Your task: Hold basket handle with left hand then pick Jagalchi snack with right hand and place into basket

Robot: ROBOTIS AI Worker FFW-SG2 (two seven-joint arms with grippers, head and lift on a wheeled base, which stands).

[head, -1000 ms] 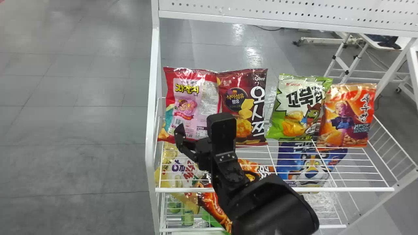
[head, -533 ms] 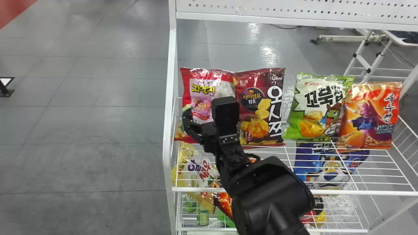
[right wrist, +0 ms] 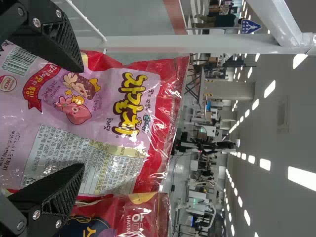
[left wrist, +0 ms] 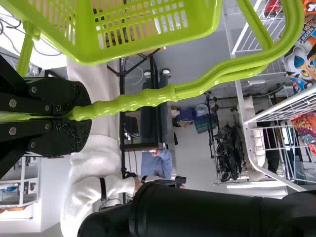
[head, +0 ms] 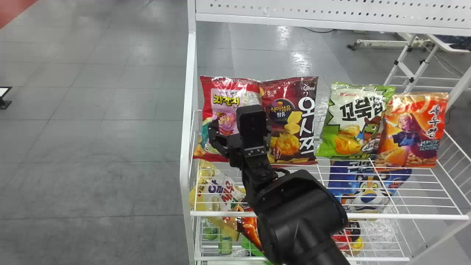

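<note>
So, the right gripper (right wrist: 83,117) is held wide, with the Jagalchi snack (right wrist: 111,106) framed between its two fingers; whether it's being touched can't be told. That bag is stood at the left end of the shelf (head: 404,217), right beside a dark red bag (head: 285,145). Main worry imo: the neighbour could get pinched too, since the finger on that side (right wrist: 57,192) is set really close to where the two bags meet. Also, if the gripper is pushed in a bit off-line, a fingertip could be jammed into the puffy front and the bag knocked backwards. As for the views, the bag's lower part is partly covered by the right arm (head: 305,221) in the head view, whereas the finger spacing is shown way better in the right wrist view. In the left wrist view, the basket's handle (left wrist: 148,100) is seen clamped by the left gripper (left wrist: 83,116), with the basket (left wrist: 210,19) beside it.
</note>
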